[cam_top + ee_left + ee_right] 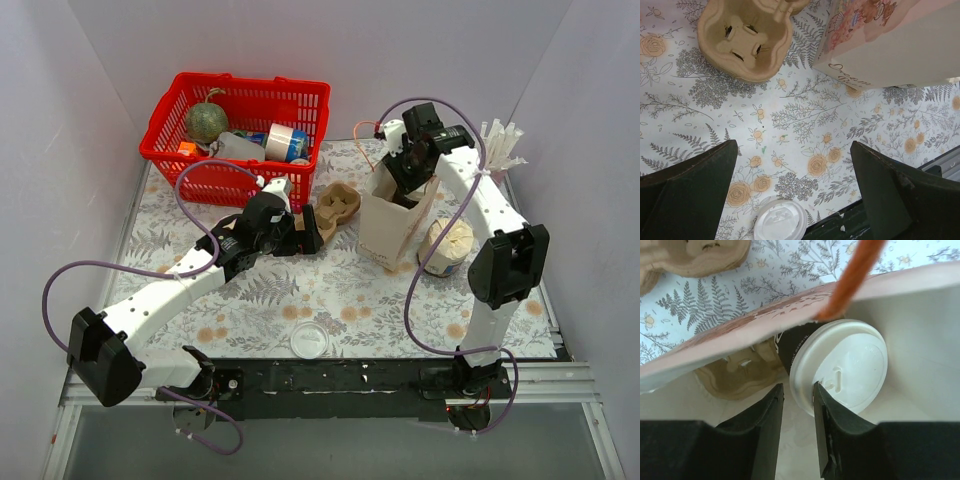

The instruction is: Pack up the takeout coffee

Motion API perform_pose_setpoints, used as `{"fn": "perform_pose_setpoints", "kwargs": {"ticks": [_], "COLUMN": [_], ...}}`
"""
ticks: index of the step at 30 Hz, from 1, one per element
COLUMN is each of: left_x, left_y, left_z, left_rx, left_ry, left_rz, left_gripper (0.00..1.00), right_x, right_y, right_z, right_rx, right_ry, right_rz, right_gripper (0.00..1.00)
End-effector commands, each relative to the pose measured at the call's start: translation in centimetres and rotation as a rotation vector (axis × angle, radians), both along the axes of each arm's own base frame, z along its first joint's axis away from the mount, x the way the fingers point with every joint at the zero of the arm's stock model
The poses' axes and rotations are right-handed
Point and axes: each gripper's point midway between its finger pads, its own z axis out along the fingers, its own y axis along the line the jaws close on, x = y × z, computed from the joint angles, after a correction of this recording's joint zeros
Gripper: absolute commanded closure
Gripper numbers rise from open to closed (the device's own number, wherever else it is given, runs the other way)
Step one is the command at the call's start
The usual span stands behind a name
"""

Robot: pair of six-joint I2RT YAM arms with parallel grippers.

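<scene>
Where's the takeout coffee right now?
The takeout coffee sits inside the paper bag, right of centre in the top view, beside a pulp carrier, below the right gripper.

Probably a robotics lab booth: plain white walls (70, 130) box in a floral-clothed table (330, 288).

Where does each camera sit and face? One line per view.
Top external: high behind the robot, looking down on the table; left arm and right arm show.
Left wrist: on the left arm, facing down at the cup carrier and paper bag; left tool open.
Right wrist: facing down into the bag at the takeout coffee; right tool shows.
Shared: cup carrier and paper bag, all three.
</scene>
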Motion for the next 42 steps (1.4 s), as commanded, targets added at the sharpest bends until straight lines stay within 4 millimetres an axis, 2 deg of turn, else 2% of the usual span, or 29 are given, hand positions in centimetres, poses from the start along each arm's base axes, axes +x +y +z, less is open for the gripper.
{"fn": "perform_pose_setpoints", "kwargs": {"ticks": [1,5,6,9,11,14,15,16,17,18,24,28,30,31,32,35,42], "left_x": [-0.2,-0.3,-0.3,-0.4,-0.4,-0.4,-0.3,-0.2,-0.1,0.1,0.3,0.4,0.4,0.4,0.4,0.3,0.3], "left_y": [0.0,0.0,0.0,0.1,0.1,0.1,0.0,0.0,0.2,0.3,0.1,0.0,0.0,-0.1,-0.1,0.0,0.0], "left_z": [1.6,1.7,1.8,2.0,2.0,2.2,2.4,2.4,2.6,2.6,3.1,2.8,2.7,2.8,2.8,2.7,2.6], "left_rx": [-0.047,-0.054,-0.055,-0.060,-0.064,-0.078,-0.086,-0.087,-0.089,-0.093,-0.118,-0.108,-0.104,-0.103,-0.101,-0.101,-0.100], "left_ry": [-0.041,-0.042,-0.043,-0.047,-0.046,-0.048,-0.053,-0.054,-0.060,-0.064,-0.085,-0.090,-0.093,-0.094,-0.095,-0.095,-0.092], "left_rz": [-0.011,-0.012,-0.012,-0.009,-0.001,0.004,0.004,0.013,0.027,0.043,0.046,0.033,0.029,0.026,0.025,0.023,0.021], "left_gripper": [0.02,0.02,0.02,0.02,0.02,0.02,0.02,0.02,0.02,0.02,0.02,0.02,0.02,0.02,0.02,0.02,0.02], "right_x": [1.0,0.9,0.9,1.0,1.0,0.7,1.2,1.1,0.5,0.8,-1.0,-1.7,-1.5,-1.5,-1.3,-0.8,-0.3], "right_y": [0.2,0.2,0.2,0.2,0.1,-0.3,-0.4,-0.7,-1.1,-1.1,-1.7,-1.0,-0.6,-0.3,-0.1,0.0,0.0], "right_z": [6.6,8.5,8.9,11.1,13.4,16.1,17.5,18.2,19.0,20.6,24.7,25.3,24.5,24.5,23.3,21.8,20.2], "right_rx": [0.073,0.101,0.110,0.135,0.166,0.207,0.233,0.243,0.257,0.287,0.367,0.398,0.399,0.407,0.396,0.375,0.349], "right_ry": [-0.187,-0.229,-0.239,-0.292,-0.359,-0.451,-0.512,-0.545,-0.578,-0.644,-0.774,-0.769,-0.733,-0.724,-0.684,-0.643,-0.607], "right_rz": [-0.042,-0.064,-0.068,-0.084,-0.097,-0.134,-0.149,-0.173,-0.188,-0.197,-0.208,-0.157,-0.151,-0.142,-0.141,-0.152,-0.151], "right_gripper": [0.59,0.56,0.53,0.49,0.45,0.35,0.28,0.25,0.23,0.19,0.15,0.18,0.24,0.24,0.24,0.24,0.24]}}
